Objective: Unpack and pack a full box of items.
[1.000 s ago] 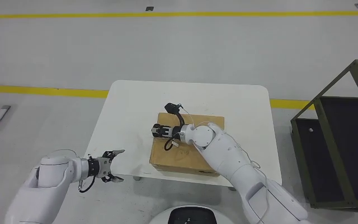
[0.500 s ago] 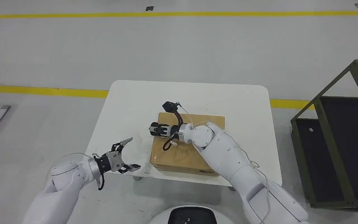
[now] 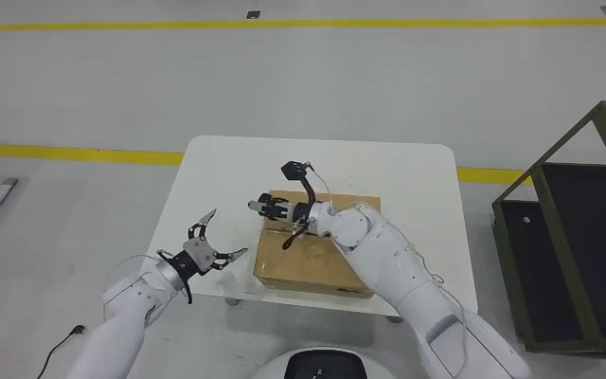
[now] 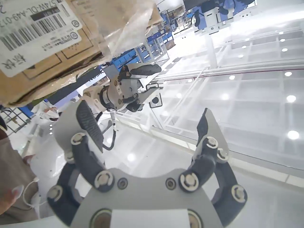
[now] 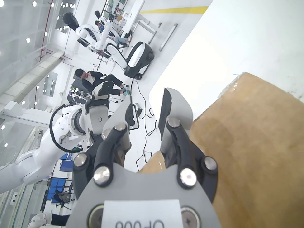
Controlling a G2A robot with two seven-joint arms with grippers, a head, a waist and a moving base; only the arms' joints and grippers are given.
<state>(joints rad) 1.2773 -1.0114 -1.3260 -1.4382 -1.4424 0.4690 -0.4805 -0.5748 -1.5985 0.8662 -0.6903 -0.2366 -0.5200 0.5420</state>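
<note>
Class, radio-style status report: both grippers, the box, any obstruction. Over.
Left gripper open, empty, beside the box. Right gripper open, empty, above the box's corner. Box closed, on the table. Nothing seen in the way.

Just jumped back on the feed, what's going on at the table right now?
The cardboard box sits closed on the white table, its tape partly loose, so opening has begun. The right gripper is open and empty, poised at the box's far-left corner. The left gripper is open wide and empty, close beside the box's left side near the table's front-left edge, gripping nothing.
</note>
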